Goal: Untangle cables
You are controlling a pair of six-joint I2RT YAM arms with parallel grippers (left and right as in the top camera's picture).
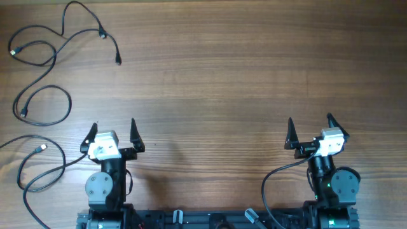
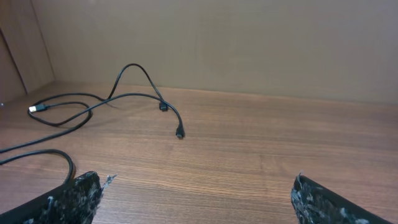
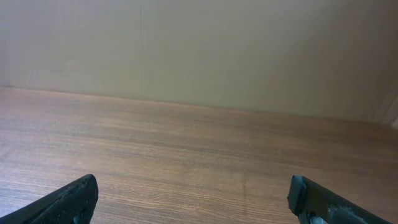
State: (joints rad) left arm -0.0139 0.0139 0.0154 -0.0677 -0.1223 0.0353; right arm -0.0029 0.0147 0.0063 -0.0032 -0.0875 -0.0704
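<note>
Overhead view is showing the cables [image 1: 102,34] lying in the upper left and left part of the frame on the wooden desk [image 1: 216,76], well apart from both tools. One cord is winding from near the top edge down to a loose dark plug. Another is forming an oval loop below it. A third, with a silver-tipped plug [image 1: 41,147], is curling at the lower left and running off the left and bottom edges, so its full length is being cut off. Where the cords are crossing, it is hard to tell which is lying on top.

The left tool [image 1: 113,124] is sitting at the lower left with its fingers spread wide apart. The right tool [image 1: 310,119], at the lower right, is standing spread apart in the same way.

Left wrist view is catching only the tips of its fingers [image 2: 78,199] at the bottom corners, with cords lying toward the upper left and partly leaving the left edge. Right wrist view is showing wood grain and a plain wall [image 3: 199,43], with its own fingertips being cropped at the bottom corners.
</note>
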